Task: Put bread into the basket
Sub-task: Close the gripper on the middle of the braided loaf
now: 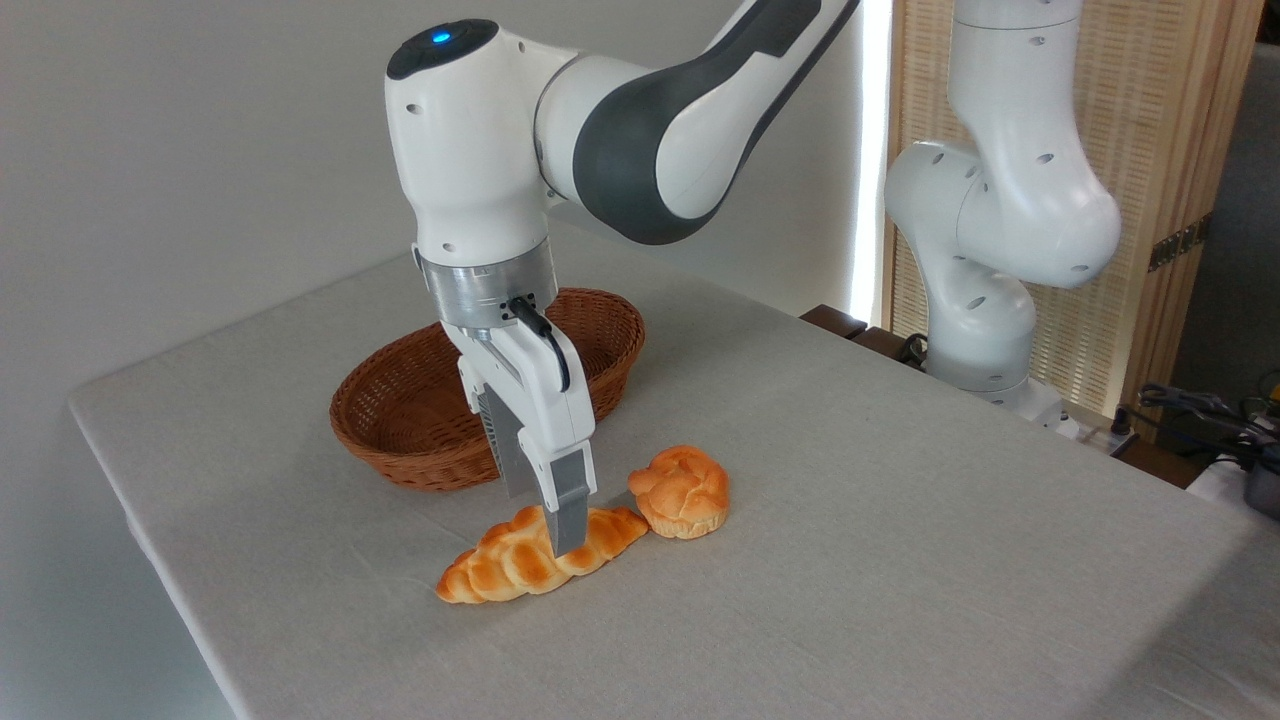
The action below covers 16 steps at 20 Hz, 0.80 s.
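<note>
The bread (525,560), a long braided golden-orange loaf, lies on the grey tablecloth near the front edge. My gripper (545,520) points straight down over its middle. The near finger (568,500) overlaps the loaf's front side and the far finger (518,465) stands just behind it, so the jaws stand apart astride the loaf, which still rests on the cloth. The basket (400,450), oval reddish-brown wicker with nothing showing inside, sits just behind the gripper, partly hidden by the wrist.
A small round knotted bun (682,492) sits touching the loaf's right tip. The arm's white base (985,300) stands at the table's far right edge. Cables and dark gear (1200,410) lie off the table to the right.
</note>
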Motion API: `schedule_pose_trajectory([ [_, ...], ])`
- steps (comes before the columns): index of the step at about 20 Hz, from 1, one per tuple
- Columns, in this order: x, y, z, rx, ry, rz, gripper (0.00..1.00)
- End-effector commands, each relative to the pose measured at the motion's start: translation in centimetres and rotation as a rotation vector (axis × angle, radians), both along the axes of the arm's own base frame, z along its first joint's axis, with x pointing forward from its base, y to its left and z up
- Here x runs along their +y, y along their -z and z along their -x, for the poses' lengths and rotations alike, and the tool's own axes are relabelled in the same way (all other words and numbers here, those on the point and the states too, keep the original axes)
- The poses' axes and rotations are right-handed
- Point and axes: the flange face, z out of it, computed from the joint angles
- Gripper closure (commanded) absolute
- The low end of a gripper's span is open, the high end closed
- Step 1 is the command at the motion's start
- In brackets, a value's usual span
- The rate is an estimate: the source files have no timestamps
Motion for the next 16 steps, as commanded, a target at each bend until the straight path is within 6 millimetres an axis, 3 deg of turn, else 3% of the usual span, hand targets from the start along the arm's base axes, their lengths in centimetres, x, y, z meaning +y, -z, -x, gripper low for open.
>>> schedule_pose_trajectory([
  [1, 0.0, 0.5, 0.2, -0.007, 0.003, 0.007, 0.00],
  [8, -1.3, 2.9, 0.5, -0.005, 0.030, 0.006, 0.00],
  [16, -1.3, 3.6, 0.4, 0.001, 0.034, 0.003, 0.00],
])
